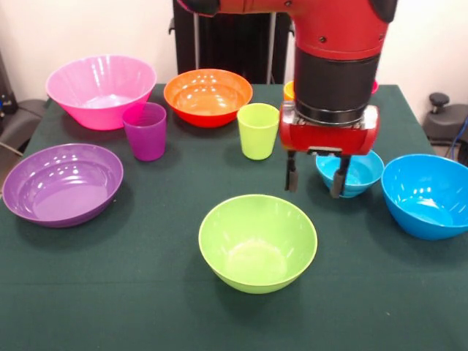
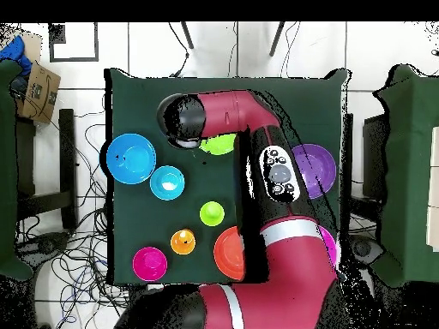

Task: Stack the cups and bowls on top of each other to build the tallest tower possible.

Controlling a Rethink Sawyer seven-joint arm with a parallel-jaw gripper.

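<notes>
We see the red and black gripper (image 1: pixel 316 178) hanging over the dark green table (image 1: pixel 131 292) with its two dark fingers spread apart and nothing between them. No tower has been started: every cup and bowl sits on its own, mouth up.

In the front view the fingers hang just at the inner edge of the small light blue glossy plastic bowl (image 1: pixel 355 174), which lies slightly to the picture's right of the jaws and partly behind them. The big lime green glossy bowl (image 1: pixel 257 243) sits below and to the left of the gripper, nearer the camera. The overhead view puts the wrist end over the table's far side, close beside that green bowl (image 2: pixel 219 144), with the light blue bowl (image 2: pixel 167 182) a little closer to the robot's base, so we cannot tell which bowl's rim the jaws line up with.

The lime green plastic tumbler (image 1: pixel 258 130) stands just left of the gripper, the purple tumbler (image 1: pixel 145 130) further left. The big pink bowl (image 1: pixel 102 90), the orange bowl (image 1: pixel 208 96) and the shallow purple bowl (image 1: pixel 63 183) are well apart on the left; the big blue bowl (image 1: pixel 428 194) sits at the right

We judge that the next move turns on dropping the open jaws astride one rim, most likely the light blue bowl's near wall
</notes>
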